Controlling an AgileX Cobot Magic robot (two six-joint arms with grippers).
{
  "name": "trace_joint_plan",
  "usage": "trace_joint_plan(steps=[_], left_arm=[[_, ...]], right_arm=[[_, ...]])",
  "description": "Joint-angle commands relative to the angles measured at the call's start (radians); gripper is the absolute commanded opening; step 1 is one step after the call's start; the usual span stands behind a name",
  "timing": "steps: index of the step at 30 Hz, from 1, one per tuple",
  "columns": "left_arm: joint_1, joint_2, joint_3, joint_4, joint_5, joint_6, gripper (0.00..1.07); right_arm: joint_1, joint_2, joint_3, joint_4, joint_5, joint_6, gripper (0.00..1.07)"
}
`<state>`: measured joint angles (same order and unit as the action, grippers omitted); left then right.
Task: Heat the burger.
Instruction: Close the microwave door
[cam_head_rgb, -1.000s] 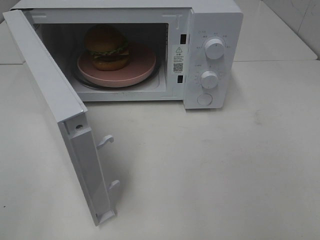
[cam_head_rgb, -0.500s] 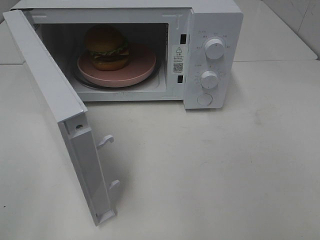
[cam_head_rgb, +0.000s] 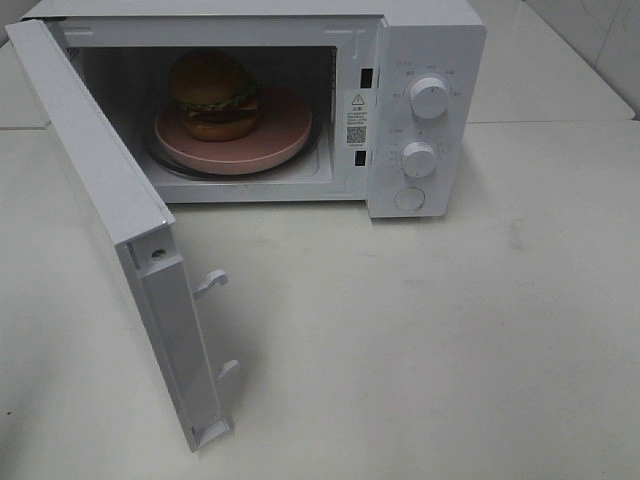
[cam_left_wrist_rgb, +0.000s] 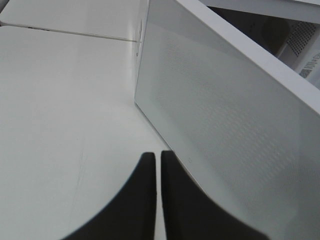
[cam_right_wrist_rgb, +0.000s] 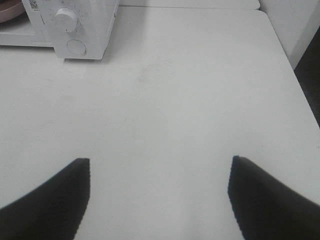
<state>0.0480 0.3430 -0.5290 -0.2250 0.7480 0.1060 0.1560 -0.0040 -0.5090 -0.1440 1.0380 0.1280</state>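
- left gripper (cam_left_wrist_rgb: 156, 155): black fingers pressed together, holding nothing, tips just beside the outer face of the flat white microwave door (cam_left_wrist_rgb: 225, 125)
- right gripper (cam_right_wrist_rgb: 159, 160): jaws wide apart, empty, over the bare white table (cam_right_wrist_rgb: 175, 100), well apart from the oven
- high view: door open, long axis from hinge at 11 o'clock to free edge at 7 o'clock; two white latch hooks (cam_head_rgb: 212, 283) on that edge
- left arm is nearer the door; likely next move is a push toward 3 o'clock to swing it shut
- one boxy white microwave oven (cam_head_rgb: 430, 40); two round knobs (cam_head_rgb: 429, 97), one round button (cam_head_rgb: 409, 198), at 1 o'clock
- one round golden-brown-bun burger (cam_head_rgb: 212, 95) on one round pink plate (cam_head_rgb: 285, 130), inside the cavity, 11 o'clock
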Motion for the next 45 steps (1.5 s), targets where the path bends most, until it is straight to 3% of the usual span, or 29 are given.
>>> trace_joint_plan(steps=[1,3,4,6,7,10,13,16,19,22,24,26,27,29,30,31,33,34,36,38,39,40,42,45], left_arm=[[0.004,0.053,0.015,-0.003,-0.104,0.005,0.00],[0.004,0.113,0.066,-0.006,-0.255,0.062,0.00],[0.004,0.113,0.066,-0.006,-0.255,0.062,0.00],[0.004,0.165,0.133,-0.032,-0.431,0.137,0.00],[0.004,0.165,0.133,-0.032,-0.431,0.137,0.00],[0.004,0.243,0.257,-0.054,-0.748,0.211,0.00],[0.004,0.260,0.280,-0.054,-0.801,0.218,0.00],[0.004,0.340,0.358,-0.036,-1.045,0.222,0.00],[0.004,0.391,0.375,0.004,-1.150,0.221,0.00],[0.004,0.407,0.375,0.019,-1.165,0.220,0.00],[0.004,0.499,0.375,0.094,-1.243,0.151,0.00],[0.004,0.518,0.373,0.119,-1.257,0.123,0.00],[0.004,0.565,0.368,0.176,-1.288,0.047,0.00],[0.004,0.585,0.368,0.200,-1.305,0.017,0.00],[0.004,0.636,0.368,0.240,-1.339,-0.043,0.00],[0.004,0.636,0.368,0.240,-1.339,-0.043,0.00],[0.004,0.704,0.350,0.317,-1.358,-0.116,0.00],[0.004,0.704,0.350,0.317,-1.358,-0.116,0.00],[0.004,0.760,0.346,0.428,-1.407,-0.186,0.00],[0.004,0.778,0.346,0.470,-1.433,-0.213,0.00],[0.004,0.812,0.346,0.542,-1.486,-0.271,0.00],[0.004,0.812,0.346,0.542,-1.486,-0.271,0.00],[0.004,0.860,0.346,0.639,-1.587,-0.331,0.00],[0.000,0.891,0.346,0.669,-1.635,-0.352,0.00]], right_arm=[[-0.003,-0.026,0.002,-0.001,0.000,-0.012,0.75],[-0.003,-0.026,0.002,-0.001,0.000,-0.012,0.75],[-0.003,-0.026,0.002,-0.001,0.000,-0.012,0.75],[-0.003,-0.026,0.002,-0.001,0.000,-0.012,0.75],[-0.003,-0.026,0.002,-0.001,0.000,-0.012,0.75],[-0.003,-0.026,0.002,-0.001,0.000,-0.012,0.75],[-0.003,-0.026,0.002,-0.001,0.000,-0.012,0.75],[-0.003,-0.026,0.002,-0.001,0.000,-0.012,0.75],[-0.003,-0.026,0.002,-0.001,0.000,-0.012,0.75],[-0.003,-0.026,0.002,-0.001,0.000,-0.012,0.75],[-0.003,-0.026,0.002,-0.001,0.000,-0.012,0.75],[-0.003,-0.026,0.002,-0.001,0.000,-0.012,0.75],[-0.003,-0.026,0.002,-0.001,0.000,-0.012,0.75],[-0.003,-0.026,0.002,-0.001,0.000,-0.012,0.75],[-0.003,-0.026,0.002,-0.001,0.000,-0.012,0.75],[-0.003,-0.026,0.002,-0.001,0.000,-0.012,0.75],[-0.003,-0.026,0.002,-0.001,0.000,-0.012,0.75],[-0.003,-0.026,0.002,-0.001,0.000,-0.012,0.75],[-0.003,-0.026,0.002,-0.001,0.000,-0.012,0.75],[-0.003,-0.026,0.002,-0.001,0.000,-0.012,0.75],[-0.003,-0.026,0.002,-0.001,0.000,-0.012,0.75],[-0.003,-0.026,0.002,-0.001,0.000,-0.012,0.75],[-0.003,-0.026,0.002,-0.001,0.000,-0.012,0.75],[-0.003,-0.026,0.002,-0.001,0.000,-0.012,0.75]])
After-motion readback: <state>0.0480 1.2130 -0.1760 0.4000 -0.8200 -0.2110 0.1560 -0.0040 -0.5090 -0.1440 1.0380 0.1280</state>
